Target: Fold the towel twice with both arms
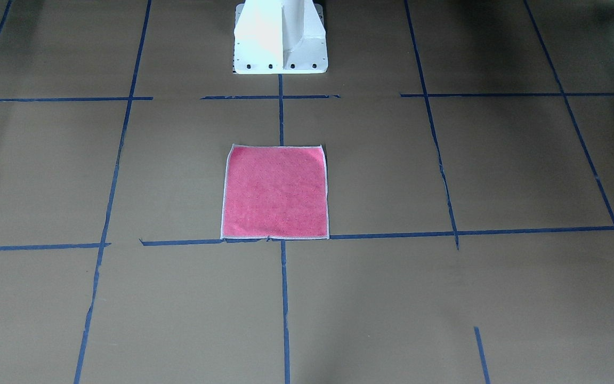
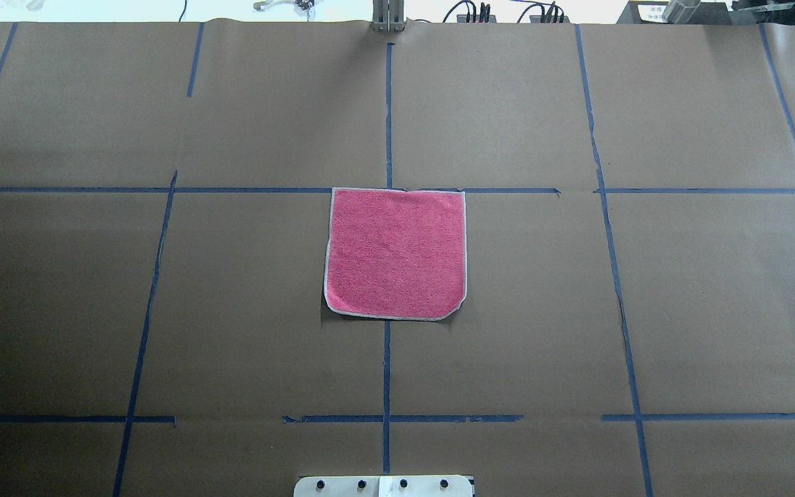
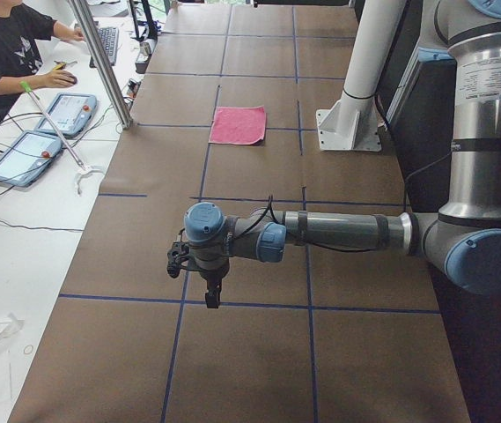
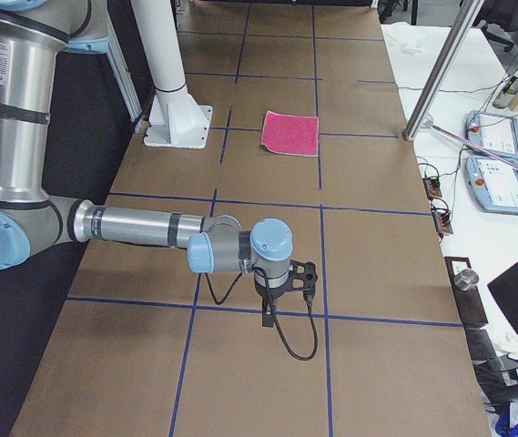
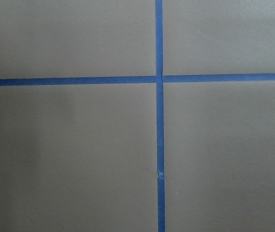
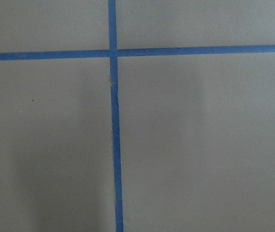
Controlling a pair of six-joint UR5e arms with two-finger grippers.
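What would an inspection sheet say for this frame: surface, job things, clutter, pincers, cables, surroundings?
Surface: table covered in brown paper, gridded with blue tape.
Job's things: towel lies flat and unfolded, pink face up, at the centre.
Clutter: nothing seen.
Pincers: left pincer and right pincer hang over the table's ends, far from the towel; open or shut cannot be told.
Cables: black cable loops below the right wrist.
Surroundings: white pedestal; operator seated at a side bench with teach pendants.
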